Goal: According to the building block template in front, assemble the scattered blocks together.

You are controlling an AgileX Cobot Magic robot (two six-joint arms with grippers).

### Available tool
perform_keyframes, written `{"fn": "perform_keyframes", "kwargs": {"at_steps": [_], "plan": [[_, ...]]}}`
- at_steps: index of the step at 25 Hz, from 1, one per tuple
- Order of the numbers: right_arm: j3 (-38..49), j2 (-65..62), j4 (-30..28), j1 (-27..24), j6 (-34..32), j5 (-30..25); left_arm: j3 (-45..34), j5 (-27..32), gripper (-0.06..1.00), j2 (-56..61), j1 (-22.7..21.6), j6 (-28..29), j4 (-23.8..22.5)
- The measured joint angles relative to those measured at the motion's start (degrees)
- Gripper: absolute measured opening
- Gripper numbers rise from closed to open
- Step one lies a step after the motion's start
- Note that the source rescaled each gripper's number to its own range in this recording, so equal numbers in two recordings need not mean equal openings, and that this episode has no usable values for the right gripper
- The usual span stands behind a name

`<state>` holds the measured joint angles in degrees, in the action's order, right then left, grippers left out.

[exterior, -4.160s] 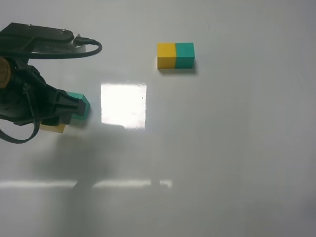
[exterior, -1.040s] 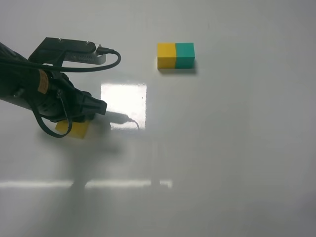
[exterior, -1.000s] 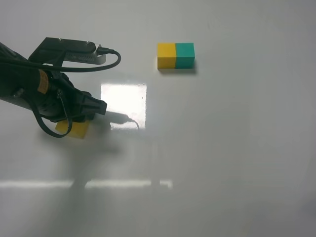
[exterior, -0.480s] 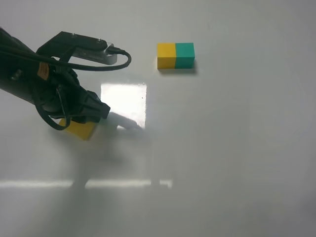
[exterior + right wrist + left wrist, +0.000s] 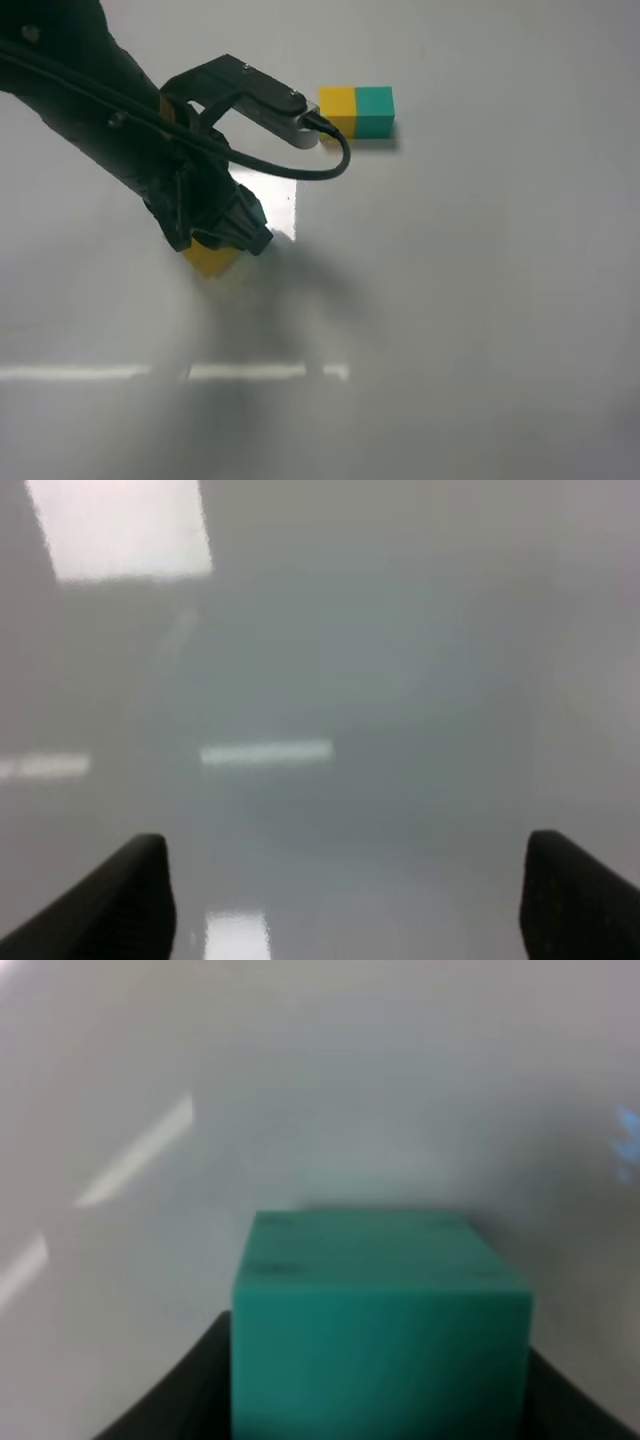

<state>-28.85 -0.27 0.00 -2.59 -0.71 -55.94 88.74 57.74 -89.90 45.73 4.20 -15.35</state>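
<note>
Left tool (image 5: 238, 222) clamped on the matte teal cube (image 5: 380, 1320), beside the yellow cube (image 5: 210, 259) — template bar (image 5: 356, 111) lies well apart, long axis crosswise on the glossy bench (image 5: 480, 300), yellow end left — right tool (image 5: 345, 900) apart

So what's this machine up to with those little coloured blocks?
It is copying the yellow-and-teal template bar that lies apart on the table. The left hand grips the loose teal block and holds it right by the loose yellow block, which peeks out from beneath it. Whether the two touch is hidden. The right hand is open over bare table, holding nothing.
</note>
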Motion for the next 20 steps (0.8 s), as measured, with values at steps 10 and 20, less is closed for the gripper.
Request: {"fn": "perform_keyframes", "kwargs": {"at_steps": [10, 20], "plan": [[0.0, 0.0, 0.0, 0.0, 0.0, 0.0, 16.0, 4.0, 0.01, -10.4, 7.4, -15.5, 0.0], [0.0, 0.0, 0.0, 0.0, 0.0, 0.0, 21.8, 3.7, 0.01, -16.1, 9.7, -28.8, 0.0]]}}
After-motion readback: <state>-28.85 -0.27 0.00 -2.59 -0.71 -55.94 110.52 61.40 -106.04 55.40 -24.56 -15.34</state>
